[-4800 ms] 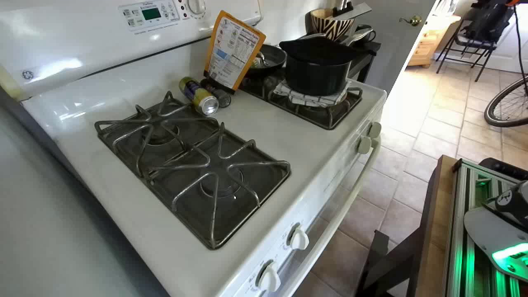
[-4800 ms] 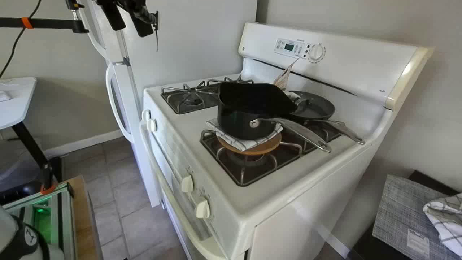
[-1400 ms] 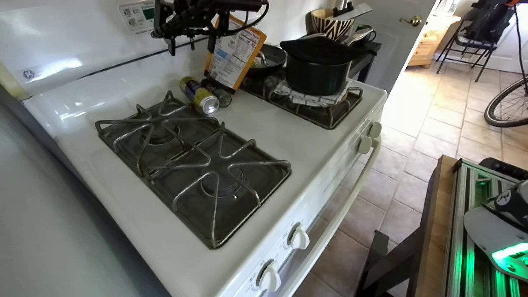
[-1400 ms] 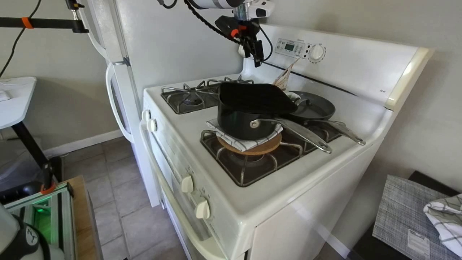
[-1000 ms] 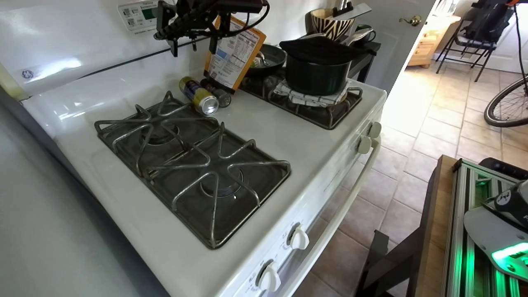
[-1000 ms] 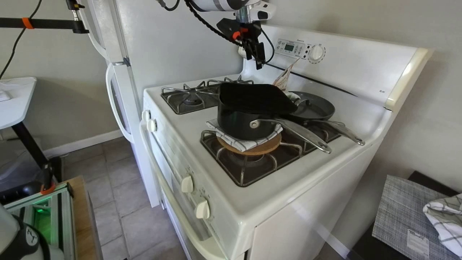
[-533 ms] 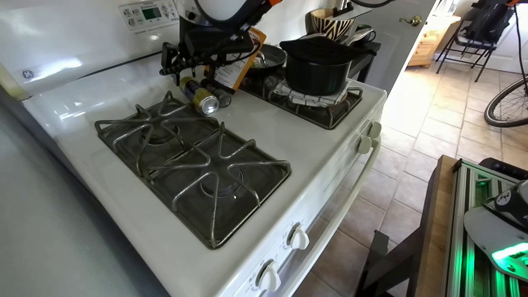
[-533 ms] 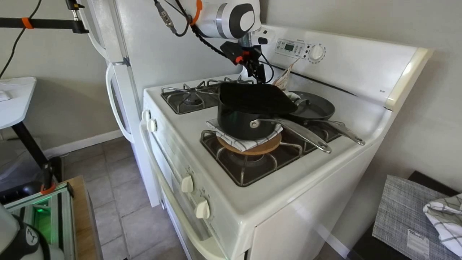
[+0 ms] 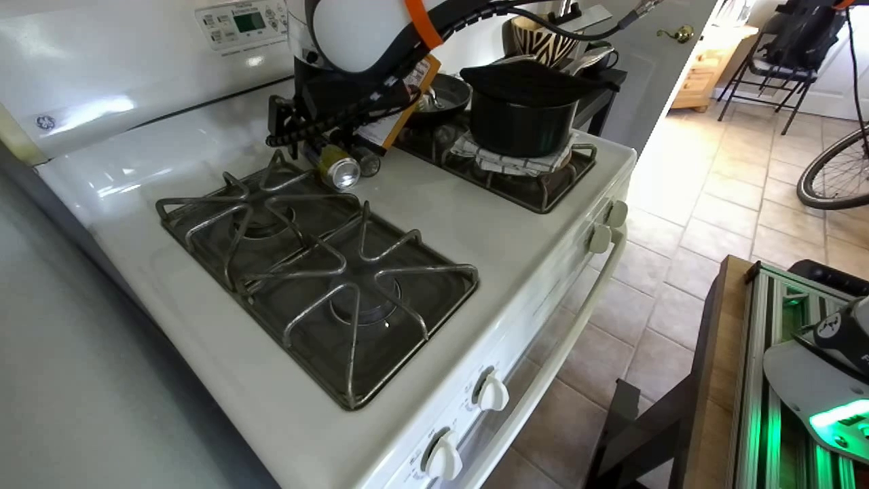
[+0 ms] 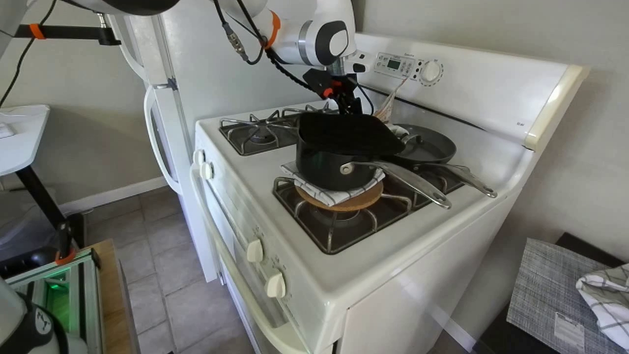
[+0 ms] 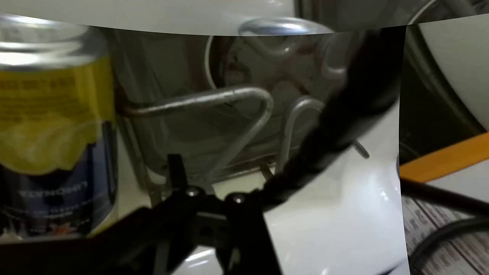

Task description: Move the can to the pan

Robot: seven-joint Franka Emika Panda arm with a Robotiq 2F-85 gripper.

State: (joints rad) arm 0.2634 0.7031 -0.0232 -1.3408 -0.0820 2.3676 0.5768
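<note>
The can (image 9: 341, 171) lies on its side on the stovetop beside the rear grate, its silvery end facing out. Its yellow and dark blue side fills the left of the wrist view (image 11: 53, 126). My gripper (image 9: 319, 144) is low over the can, pointing down, with its fingers apart and the can's far part hidden behind it. In the wrist view a gap shows between the black finger parts and the can. The pan, a deep black pot (image 9: 523, 125), stands on a folded cloth over another burner, also in an exterior view (image 10: 329, 167). My gripper (image 10: 348, 105) is behind it there.
A small dark cylinder (image 9: 368, 164) lies right beside the can. An orange pouch with a white label (image 9: 394, 119) leans behind it. Raised burner grates (image 9: 360, 272) are in front of the can. A shallow frying pan (image 10: 427, 145) sits beside the pot, whose long handle (image 10: 413, 182) sticks out.
My gripper has come down from well above the stove to the can, and more of the arm has come into view. The can and the pot have not moved.
</note>
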